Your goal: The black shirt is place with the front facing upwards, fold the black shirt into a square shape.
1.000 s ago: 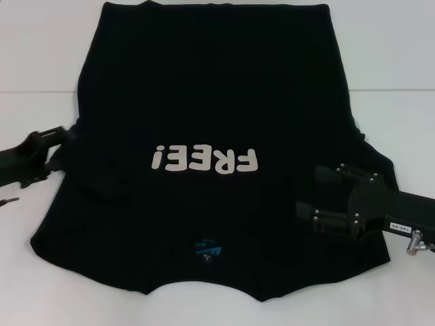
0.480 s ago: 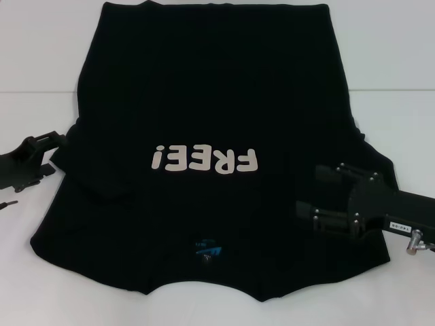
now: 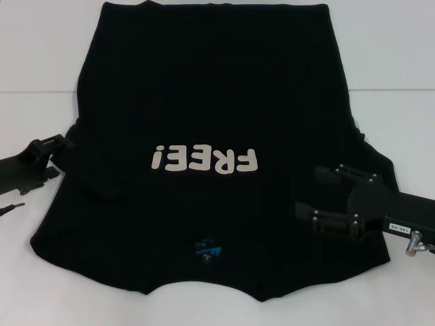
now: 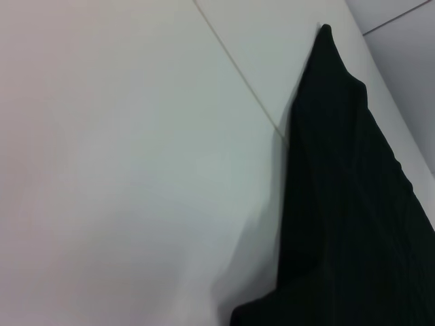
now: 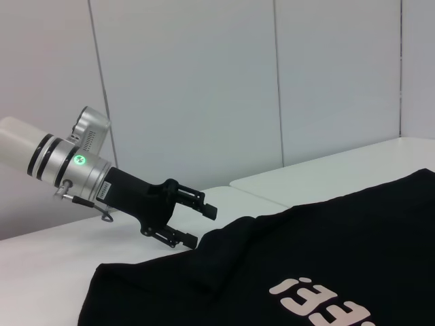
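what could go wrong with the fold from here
1. The left gripper sits open at the black shirt's left edge, clear of the cloth; closing there could miss the fabric or pinch only one layer.
2. The right gripper hovers open over the right side, and dropping down could bunch the cloth.
3. The left side already shows a wrinkle, so the square may end up uneven.

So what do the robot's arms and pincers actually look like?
Both are mostly black. The right pincer has two blocky black fingers studded with small silver screws, a white label strip on the wrist and a metal fitting beside it. The left pincer sits on a black wrist that runs into a silver collar with a green light and a white arm segment.
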Robot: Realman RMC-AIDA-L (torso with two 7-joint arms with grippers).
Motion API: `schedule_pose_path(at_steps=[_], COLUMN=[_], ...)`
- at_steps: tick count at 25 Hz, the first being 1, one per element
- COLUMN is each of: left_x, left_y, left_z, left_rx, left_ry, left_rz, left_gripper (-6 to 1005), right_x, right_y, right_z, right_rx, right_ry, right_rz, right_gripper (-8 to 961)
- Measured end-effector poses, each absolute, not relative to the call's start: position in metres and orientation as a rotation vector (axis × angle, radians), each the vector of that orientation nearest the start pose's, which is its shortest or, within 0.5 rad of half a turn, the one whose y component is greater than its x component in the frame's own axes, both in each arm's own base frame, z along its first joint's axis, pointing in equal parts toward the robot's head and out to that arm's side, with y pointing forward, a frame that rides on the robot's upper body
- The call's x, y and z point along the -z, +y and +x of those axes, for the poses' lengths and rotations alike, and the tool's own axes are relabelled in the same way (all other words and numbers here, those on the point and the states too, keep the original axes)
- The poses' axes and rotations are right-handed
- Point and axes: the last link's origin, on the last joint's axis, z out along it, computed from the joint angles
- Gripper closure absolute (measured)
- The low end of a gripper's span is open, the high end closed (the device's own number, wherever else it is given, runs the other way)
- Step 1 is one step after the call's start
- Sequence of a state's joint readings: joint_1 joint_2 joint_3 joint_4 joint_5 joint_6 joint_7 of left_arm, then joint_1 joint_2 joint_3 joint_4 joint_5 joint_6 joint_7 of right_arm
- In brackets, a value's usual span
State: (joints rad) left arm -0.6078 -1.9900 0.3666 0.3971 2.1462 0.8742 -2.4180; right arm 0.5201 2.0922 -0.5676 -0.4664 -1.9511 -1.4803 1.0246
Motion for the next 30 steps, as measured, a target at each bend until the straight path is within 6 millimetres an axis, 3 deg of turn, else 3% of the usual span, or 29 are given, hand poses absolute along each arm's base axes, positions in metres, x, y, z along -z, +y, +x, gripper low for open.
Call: schedule_pose_path(at_steps=[23, 30], left_x=[-0.026, -0.016], left_y=[0.394, 0.404], left_z=[-0.351, -0.319], left_rx=[0.832, 0.985], left_ry=[-1.967, -2.016], left_rz=[-1.396, -1.461], left_gripper=[230, 234], right_x=[0.022, 0.022], right_y=[0.321, 0.320], right_z=[0.279, 0.278], right_rx=[-0.765, -0.777], right_ry=[0.436, 0.432], right_rz=[-2.591, -2.598], right_gripper=[69, 68])
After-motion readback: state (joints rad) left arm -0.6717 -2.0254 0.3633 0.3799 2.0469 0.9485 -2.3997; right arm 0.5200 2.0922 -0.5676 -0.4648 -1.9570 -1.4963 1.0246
